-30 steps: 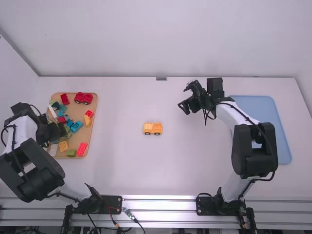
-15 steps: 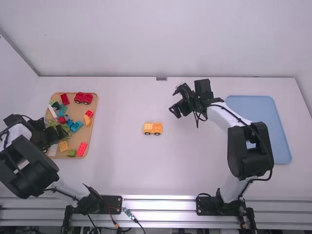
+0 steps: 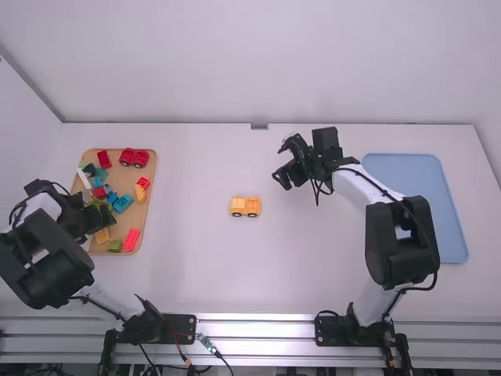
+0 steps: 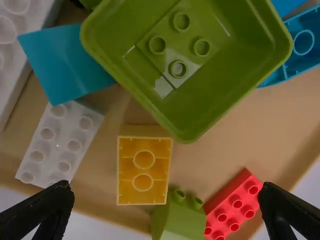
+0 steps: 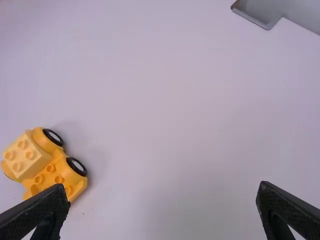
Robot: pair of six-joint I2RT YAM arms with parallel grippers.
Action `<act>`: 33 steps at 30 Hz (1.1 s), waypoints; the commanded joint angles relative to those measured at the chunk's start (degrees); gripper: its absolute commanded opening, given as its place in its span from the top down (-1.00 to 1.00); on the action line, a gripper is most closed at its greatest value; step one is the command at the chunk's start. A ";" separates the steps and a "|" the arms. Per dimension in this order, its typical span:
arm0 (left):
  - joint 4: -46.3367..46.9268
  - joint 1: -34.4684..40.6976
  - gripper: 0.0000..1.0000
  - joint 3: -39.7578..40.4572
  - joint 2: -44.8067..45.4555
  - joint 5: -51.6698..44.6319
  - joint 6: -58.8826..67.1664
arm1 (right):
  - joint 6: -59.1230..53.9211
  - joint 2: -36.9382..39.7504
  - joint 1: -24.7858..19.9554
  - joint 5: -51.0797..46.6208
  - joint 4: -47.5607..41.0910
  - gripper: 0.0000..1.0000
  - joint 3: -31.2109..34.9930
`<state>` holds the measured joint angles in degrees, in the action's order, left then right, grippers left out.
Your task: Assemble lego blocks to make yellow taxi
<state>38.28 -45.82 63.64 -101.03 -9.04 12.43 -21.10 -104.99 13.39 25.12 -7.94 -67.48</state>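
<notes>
Near the middle of the table stands a yellow wheeled base [image 3: 245, 206] with black wheels; in the right wrist view a paler yellow block [image 5: 25, 156] sits on one end of the base [image 5: 59, 174]. My left gripper [image 3: 100, 222] is over the wooden tray at the far left. Below its open fingers, the left gripper [image 4: 166, 187] has a yellow block [image 4: 143, 170] lying hollow side up, close to a green sloped block. My right gripper [image 3: 280, 163] is beyond and to the right of the base. In its wrist view the right gripper [image 5: 163, 187] stands open, holding nothing.
The wooden tray [image 3: 150, 184] also holds a red wheeled base [image 3: 134, 157] and several red, blue, green and white blocks. A green hollow piece [image 4: 187, 65] lies beside the yellow block. At the right is a blue tray [image 3: 427, 184].
Over the wooden tray, my left gripper has shifted to the right, partly covering the blocks near the yellow one. My right gripper moved a little left, then stayed still.
</notes>
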 commanded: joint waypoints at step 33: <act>-2.64 0.50 -0.23 -3.25 -4.09 5.53 -2.34 | -0.33 1.37 0.07 -0.11 -1.49 -0.98 -0.04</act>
<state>35.57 -44.99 61.28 -104.84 -3.75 9.04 -21.32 -104.99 13.39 25.02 -9.23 -67.48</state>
